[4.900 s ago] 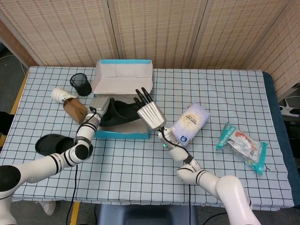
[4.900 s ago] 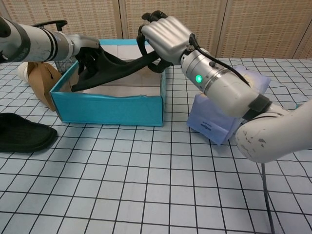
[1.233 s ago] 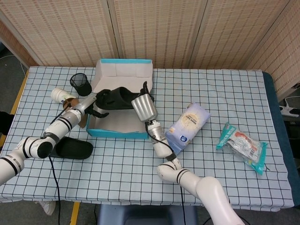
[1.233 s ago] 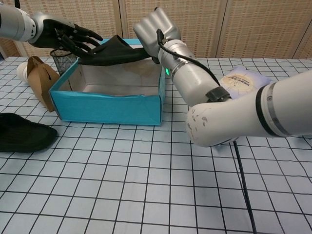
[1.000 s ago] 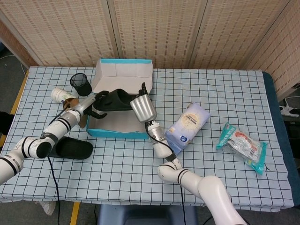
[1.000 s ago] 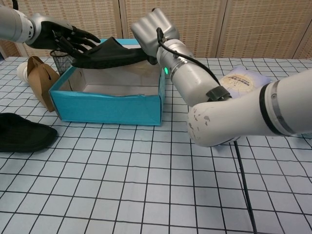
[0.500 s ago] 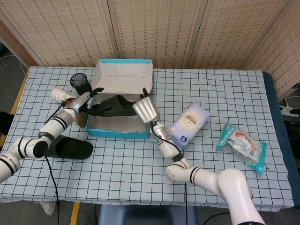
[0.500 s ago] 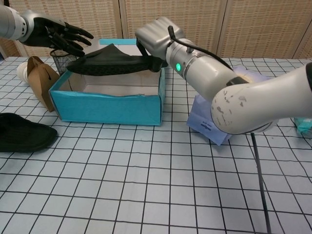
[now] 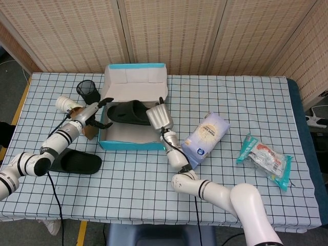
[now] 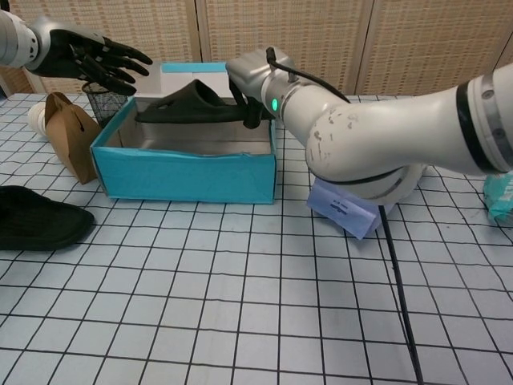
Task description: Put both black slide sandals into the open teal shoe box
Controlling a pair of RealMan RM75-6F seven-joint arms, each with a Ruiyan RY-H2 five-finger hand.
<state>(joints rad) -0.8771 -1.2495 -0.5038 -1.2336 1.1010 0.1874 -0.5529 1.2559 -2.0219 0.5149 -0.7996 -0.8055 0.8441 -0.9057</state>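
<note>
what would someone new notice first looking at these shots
Probably the black slide sandal held at its end by the right robot hand above the open teal shoe box at the table's back left. Next, the left robot hand, spread open and holding nothing beside the box, and the second sandal lying on the checked cloth near the left edge.

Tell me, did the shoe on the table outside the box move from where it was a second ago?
No. The black sandal lies at the same spot on the checked tablecloth, in front of the brown paper bag, left of the teal shoe box.
</note>
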